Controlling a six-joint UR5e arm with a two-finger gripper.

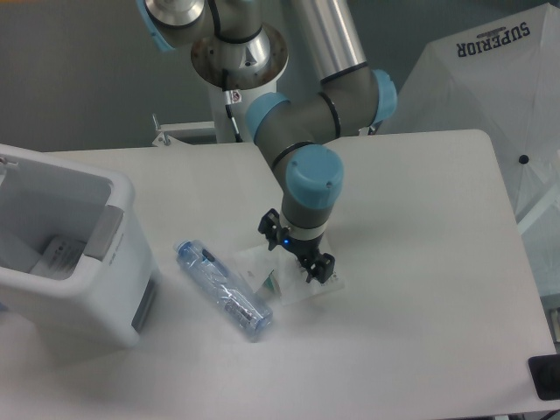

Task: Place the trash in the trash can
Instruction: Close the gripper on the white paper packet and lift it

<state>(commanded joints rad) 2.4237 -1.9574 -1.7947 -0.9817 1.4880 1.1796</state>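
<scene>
- The claw (295, 255) is hanging directly above the flat clear packet (284, 276), with its two fingers (318, 268) spread wide apart and gripping nothing.
- The packet is lying flat on the white table (420, 289), just beneath the claw; whether the fingertips are touching it cannot be told (the wrist is hiding the packet's middle).
- The clear plastic bottle (224, 291) is lying on its side to the claw's left, running diagonally, with one end just beside the packet's edge.
- The white trash can (74, 254) is standing well apart from the claw, far to its left at the table's edge, with its open top facing up and a grey panel (105, 232) showing on the side nearest the claw.
- Something pale and flat is lying inside the can, though it is too unclear to name.
</scene>
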